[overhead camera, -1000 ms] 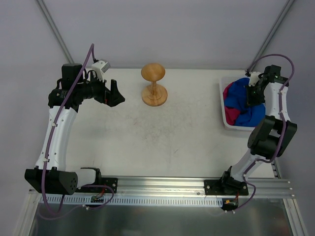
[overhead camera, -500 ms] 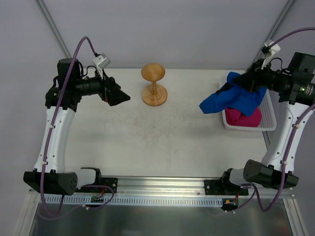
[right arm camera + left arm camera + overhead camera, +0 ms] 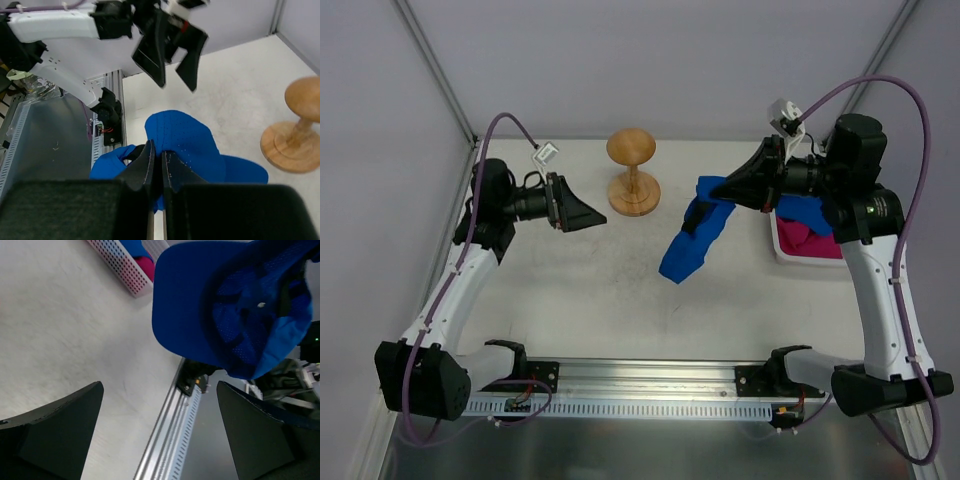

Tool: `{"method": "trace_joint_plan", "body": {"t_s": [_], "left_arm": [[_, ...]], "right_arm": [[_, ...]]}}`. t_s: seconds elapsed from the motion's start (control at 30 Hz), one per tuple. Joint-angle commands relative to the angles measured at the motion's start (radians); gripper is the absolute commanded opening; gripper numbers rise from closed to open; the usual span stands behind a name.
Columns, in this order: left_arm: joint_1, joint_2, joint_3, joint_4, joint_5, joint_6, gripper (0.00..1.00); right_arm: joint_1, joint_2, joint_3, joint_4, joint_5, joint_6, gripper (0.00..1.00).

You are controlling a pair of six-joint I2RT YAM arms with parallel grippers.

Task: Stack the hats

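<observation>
Your right gripper (image 3: 157, 159) is pinched tight on the blue hat (image 3: 695, 232), with a fold of fabric caught between its closed fingers. The hat hangs below and just ahead of the tips, in the air above the surface (image 3: 590, 290), brim drooping down.

Your left gripper (image 3: 592, 215) stands wide with nothing in it. It points across at the right gripper, and the blue hat hangs between the two, apart from the left tips. From the left wrist you look across into the hat's mesh underside.

The wooden stand (image 3: 633, 172) is upright on the surface. It sits off to the far side of the gap between the grippers, nearer the left gripper's tips and close beside the hat.

Behind the right gripper, under its wrist, the white tray (image 3: 782, 248) holds the pink hats (image 3: 812, 240); how many you cannot tell.
</observation>
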Motion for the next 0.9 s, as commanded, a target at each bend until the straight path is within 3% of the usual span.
{"method": "trace_joint_plan", "body": {"t_s": [0.0,0.33,0.87], "left_arm": [[-0.040,-0.070,-0.163,0.381,0.013,-0.315,0.99],[-0.094,-0.024,-0.295,0.680,-0.090,-0.640,0.99],[-0.161,-0.057,-0.370,0.732,-0.217,-1.007,0.99]], "right_arm": [[0.079,-0.046,0.039,0.207,-0.010,0.071,0.00],[0.294,-0.052,0.096,0.354,0.160,0.034,0.00],[0.444,0.100,0.243,0.514,0.366,0.000,0.00]]}}
